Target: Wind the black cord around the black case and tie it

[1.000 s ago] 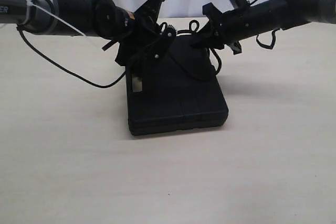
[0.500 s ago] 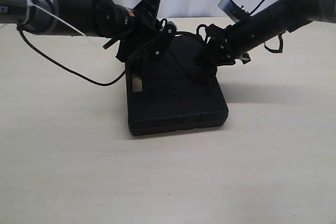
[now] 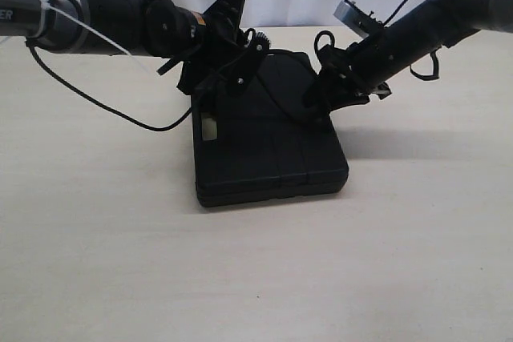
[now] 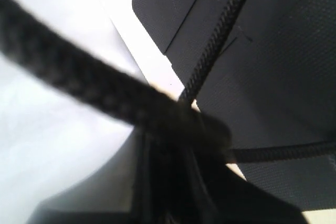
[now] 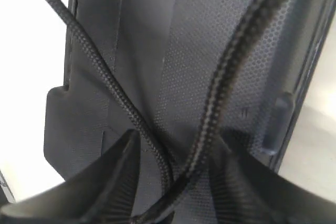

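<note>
The black case (image 3: pixel 272 154) lies flat in the middle of the table. The black cord (image 3: pixel 282 110) crosses its top. My left gripper (image 3: pixel 240 74) hangs over the case's far left corner, shut on the cord (image 4: pixel 105 90), which runs taut from the jaws (image 4: pixel 178 129); other strands (image 4: pixel 218 40) lie on the case (image 4: pixel 283 87). My right gripper (image 3: pixel 317 106) is low over the case's far right part. It (image 5: pixel 176 179) stands open, and two cord strands (image 5: pixel 226 77) cross between its fingers (image 5: pixel 118 179) just above the case lid (image 5: pixel 142 51).
The light wooden table (image 3: pixel 256 278) spreads wide in front of and beside the case. A thin arm cable (image 3: pixel 96 102) droops onto the table at the left. A white wall stands behind.
My right gripper has dropped from above the case's back edge onto its right part and opened from shut. The left arm and the case have stayed put.
</note>
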Controlling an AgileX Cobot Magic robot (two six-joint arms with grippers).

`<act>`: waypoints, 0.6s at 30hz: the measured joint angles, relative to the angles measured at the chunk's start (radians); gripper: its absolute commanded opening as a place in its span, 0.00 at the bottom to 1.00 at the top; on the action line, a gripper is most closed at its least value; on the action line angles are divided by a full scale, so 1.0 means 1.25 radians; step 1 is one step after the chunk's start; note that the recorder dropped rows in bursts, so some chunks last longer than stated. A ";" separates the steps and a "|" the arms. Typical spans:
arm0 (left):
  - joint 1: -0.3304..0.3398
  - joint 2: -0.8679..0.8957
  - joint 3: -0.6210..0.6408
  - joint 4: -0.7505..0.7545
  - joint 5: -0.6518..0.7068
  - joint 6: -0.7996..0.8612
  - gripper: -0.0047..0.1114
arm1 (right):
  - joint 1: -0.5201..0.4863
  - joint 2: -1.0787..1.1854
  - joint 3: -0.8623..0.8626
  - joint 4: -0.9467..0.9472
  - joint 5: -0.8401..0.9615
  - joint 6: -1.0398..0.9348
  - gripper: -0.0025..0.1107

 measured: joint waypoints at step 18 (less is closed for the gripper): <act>0.000 0.000 0.000 0.000 0.002 0.000 0.04 | 0.000 -0.009 -0.002 -0.003 -0.029 0.020 0.57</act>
